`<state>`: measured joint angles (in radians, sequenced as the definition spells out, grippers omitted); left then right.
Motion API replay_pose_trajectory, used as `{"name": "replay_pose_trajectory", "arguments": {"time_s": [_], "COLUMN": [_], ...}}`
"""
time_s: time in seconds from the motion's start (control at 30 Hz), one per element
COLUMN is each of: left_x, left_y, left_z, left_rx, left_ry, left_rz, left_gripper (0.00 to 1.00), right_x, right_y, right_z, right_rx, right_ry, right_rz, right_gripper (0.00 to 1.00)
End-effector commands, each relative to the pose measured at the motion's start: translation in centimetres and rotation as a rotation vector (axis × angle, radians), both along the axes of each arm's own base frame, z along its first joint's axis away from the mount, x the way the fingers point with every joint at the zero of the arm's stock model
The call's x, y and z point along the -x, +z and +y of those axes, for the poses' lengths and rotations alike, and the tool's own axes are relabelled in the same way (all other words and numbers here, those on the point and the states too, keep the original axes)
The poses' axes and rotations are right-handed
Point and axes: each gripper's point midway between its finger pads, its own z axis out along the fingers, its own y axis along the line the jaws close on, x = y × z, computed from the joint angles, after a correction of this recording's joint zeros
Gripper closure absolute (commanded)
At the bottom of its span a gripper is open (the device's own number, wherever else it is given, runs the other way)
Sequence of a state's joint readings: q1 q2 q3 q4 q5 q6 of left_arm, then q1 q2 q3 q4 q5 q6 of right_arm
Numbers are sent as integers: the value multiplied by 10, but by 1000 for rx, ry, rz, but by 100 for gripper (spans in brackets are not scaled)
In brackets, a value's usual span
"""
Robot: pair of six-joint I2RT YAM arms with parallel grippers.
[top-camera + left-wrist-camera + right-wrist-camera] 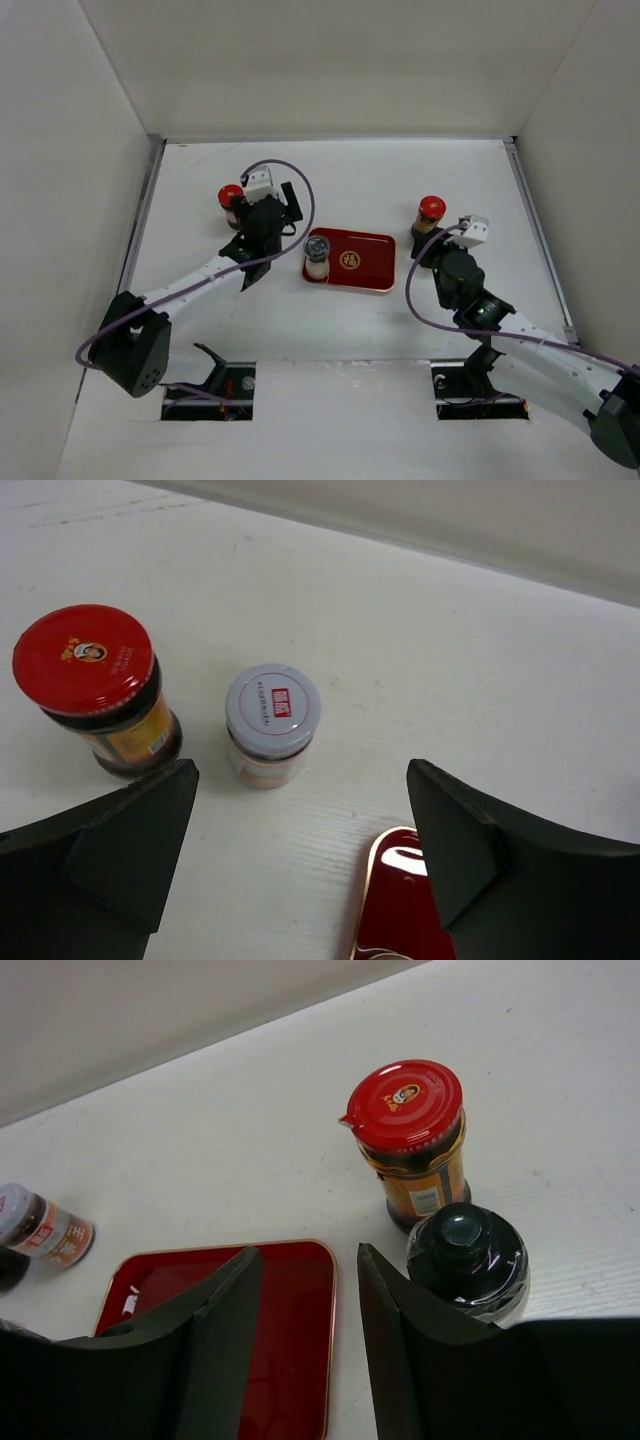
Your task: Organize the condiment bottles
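Observation:
A flat red tray (365,262) lies mid-table with a dark-capped jar (317,254) standing on its left end. My left gripper (283,203) is open and empty, hovering just left of the tray. In the left wrist view a red-capped jar (88,685) and a silver-grey-capped jar (272,720) stand ahead of the open left gripper (300,855). The red-capped jar also shows from above (231,199). My right gripper (300,1305) is part open and empty just right of the tray. A black-capped jar (468,1258) sits just outside its right finger, with a second red-capped jar (405,1140) behind it.
White walls enclose the table on three sides. The second red-capped jar (431,212) stands right of the tray, close to my right gripper (428,248). The silver-grey jar also shows at the far left of the right wrist view (45,1228).

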<state>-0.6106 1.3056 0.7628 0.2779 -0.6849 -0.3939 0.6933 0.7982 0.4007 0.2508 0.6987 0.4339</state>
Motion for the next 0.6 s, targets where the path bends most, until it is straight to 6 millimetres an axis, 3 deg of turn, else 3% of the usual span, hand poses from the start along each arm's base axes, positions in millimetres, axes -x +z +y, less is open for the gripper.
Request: {"name": "replay_pose_trajectory", "arguments": {"time_s": [0.0,0.1,0.27,0.4,0.57], "left_x": [-17,-32,-42,-49,-64], "left_y": [16,15,21,17,-7], "left_z": [19,46,75,90,101], "left_rx": [62,72,81,83,50], "left_ry": [53,127,199,237,269], "left_rz": [-37,-40,-50,-23,62], "left_gripper": [14,14,12,11,11], "right_x": [-4,-3,-5,-5,-5], "right_y": [21,21,17,17,17], "right_z": [5,8,12,15,16], "right_rx": [-31,-38,-29,-19,-19], "right_ry": [6,15,26,37,42], "right_rz": [-41,-43,-30,-24,-25], "right_gripper": [51,37,12,6,4]}}
